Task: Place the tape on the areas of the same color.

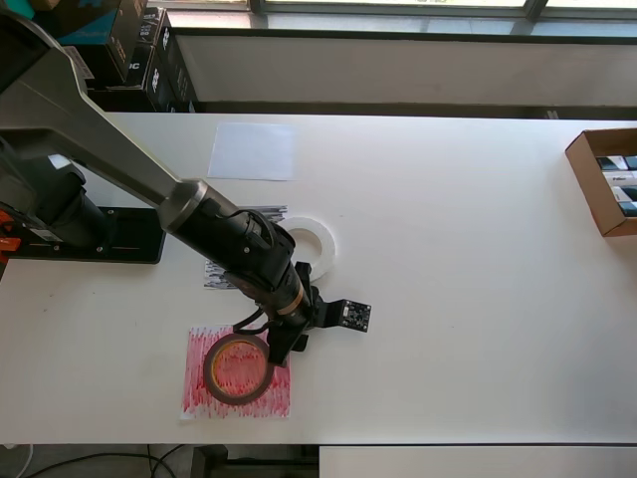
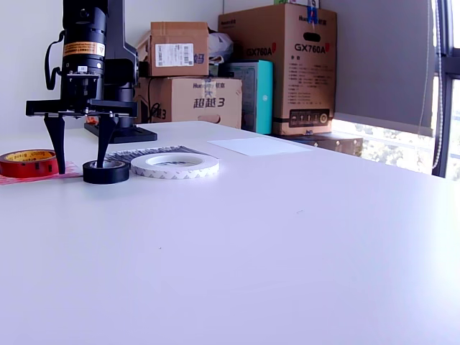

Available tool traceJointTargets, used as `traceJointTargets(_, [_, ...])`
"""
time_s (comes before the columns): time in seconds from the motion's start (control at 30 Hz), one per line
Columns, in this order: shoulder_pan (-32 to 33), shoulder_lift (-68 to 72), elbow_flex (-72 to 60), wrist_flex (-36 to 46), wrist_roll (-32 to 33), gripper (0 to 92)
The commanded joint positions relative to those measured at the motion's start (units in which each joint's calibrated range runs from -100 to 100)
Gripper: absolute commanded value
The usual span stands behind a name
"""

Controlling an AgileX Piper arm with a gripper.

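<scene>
The dark red roll (image 1: pixel 237 369) lies flat on the red scribbled sheet (image 1: pixel 199 398); it also shows in the exterior view (image 2: pixel 27 162). My gripper (image 2: pixel 79 164) is open and empty, pointing down, with one finger (image 2: pixel 56 144) at the red roll's rim and the other over the small black roll's hole. In the overhead view the gripper (image 1: pixel 283 346) is at the red roll's right edge and the arm hides the black roll. The white ring (image 1: pixel 310 244) (image 2: pixel 175 165) lies by the black scribbled sheet (image 1: pixel 221 276) (image 2: pixel 154 152). The plain white sheet (image 1: pixel 253 150) (image 2: pixel 255 146) lies bare.
The arm's black base (image 1: pixel 85 237) stands at the overhead view's left edge of the table. An open cardboard box (image 1: pixel 605 181) sits at the right edge. Stacked cartons (image 2: pixel 277 68) stand behind the table in the exterior view.
</scene>
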Motion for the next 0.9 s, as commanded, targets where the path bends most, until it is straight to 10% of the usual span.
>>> traceJointTargets(0.0, [-0.12, 0.50, 0.11, 0.08, 0.28, 56.3])
traceJointTargets(0.3, [-0.04, 0.50, 0.02, 0.08, 0.61, 0.0])
traceJointTargets(0.87, [-0.04, -3.24, -0.62, 0.16, 0.12, 0.0])
